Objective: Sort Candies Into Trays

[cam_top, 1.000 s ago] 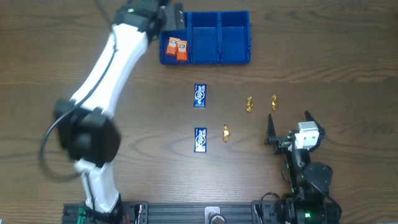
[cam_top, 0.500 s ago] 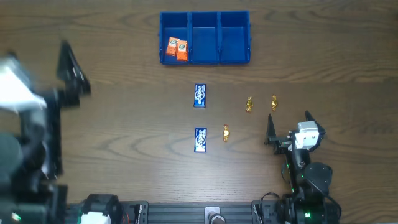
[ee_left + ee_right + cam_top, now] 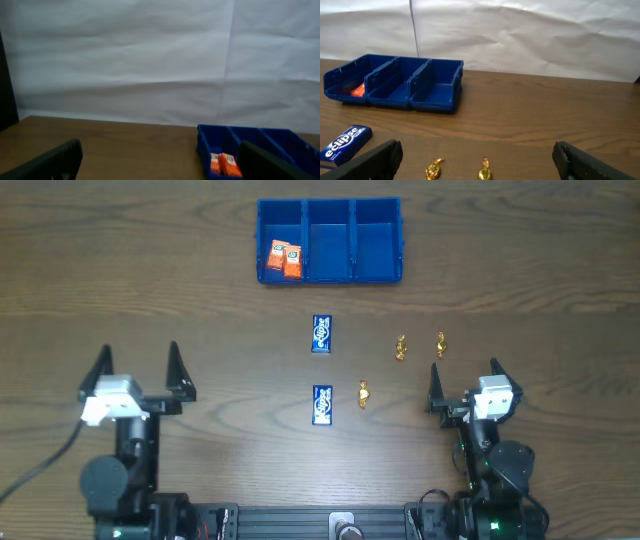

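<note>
Blue plastic three-compartment tray point(image 3: 329, 240) is set at the far middle of the brown wood-grain table point(image 3: 560, 290), long side facing the arms. Two orange wrapped candies point(image 3: 284, 258) are seen side by side in its left compartment, touching or nearly so. Between tray and arms, two flat packs are laid out in one column, well apart: the upper blue rectangular candy pack point(image 3: 321, 333) and the lower blue rectangular candy pack point(image 3: 322, 403). A single gold foil-wrapped candy point(image 3: 364, 392) is placed just beside the lower pack, on its right; contact cannot be judged. A pair of gold foil-wrapped candies point(image 3: 420, 345) is found farther right, close to each other but apart, roughly level with the upper pack. The left gripper point(image 3: 138, 358) is held near its own base at the table's left, fingers spread wide, nothing gripped, well apart from every candy. The right gripper point(image 3: 465, 370) is held near its base at the right, jaws likewise spread wide with nothing between them; the gold pair lies just beyond it, toward the tray. A white sheet backdrop point(image 3: 520, 35) is hung behind the table's far edge.
</note>
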`<state>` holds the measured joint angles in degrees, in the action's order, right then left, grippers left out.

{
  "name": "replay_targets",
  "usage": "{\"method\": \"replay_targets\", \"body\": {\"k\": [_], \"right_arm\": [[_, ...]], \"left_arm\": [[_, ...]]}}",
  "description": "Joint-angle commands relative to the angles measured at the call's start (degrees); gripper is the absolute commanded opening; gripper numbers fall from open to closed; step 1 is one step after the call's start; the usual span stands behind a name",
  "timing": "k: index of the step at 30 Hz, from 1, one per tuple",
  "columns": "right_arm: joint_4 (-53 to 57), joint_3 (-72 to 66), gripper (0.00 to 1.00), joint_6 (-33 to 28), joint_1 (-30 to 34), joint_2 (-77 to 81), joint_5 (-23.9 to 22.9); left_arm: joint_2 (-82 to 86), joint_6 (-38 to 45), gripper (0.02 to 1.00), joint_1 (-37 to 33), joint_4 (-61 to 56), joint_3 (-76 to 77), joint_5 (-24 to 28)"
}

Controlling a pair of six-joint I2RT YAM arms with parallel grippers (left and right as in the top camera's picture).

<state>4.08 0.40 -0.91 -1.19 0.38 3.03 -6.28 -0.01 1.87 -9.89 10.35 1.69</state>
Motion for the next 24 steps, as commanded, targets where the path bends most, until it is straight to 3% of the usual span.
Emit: {"method": "replay_targets", "body": {"k": [1,4,11,24], "right_arm": [[0.6,0.0,0.998,-0.7,0.3,-0.2,0.0],[0.6,0.0,0.998,-0.7,0.3,-0.2,0.0],[0.6,0.0,0.998,-0.7,0.3,-0.2,0.0],[0.6,0.0,0.998,-0.7,0.3,-0.2,0.0]], "left_arm": [[6.1,-0.3,0.998,-0.4,-1.5,-7.5,2.4],[6.1,0.3,0.998,-0.5,-0.5,-9.7,2.3],[6.0,0.2,0.996,-0.5,14.2,-10.1,2.1],[5.9,0.2,0.998,-0.5,14.2,-10.1,1.9]]}}
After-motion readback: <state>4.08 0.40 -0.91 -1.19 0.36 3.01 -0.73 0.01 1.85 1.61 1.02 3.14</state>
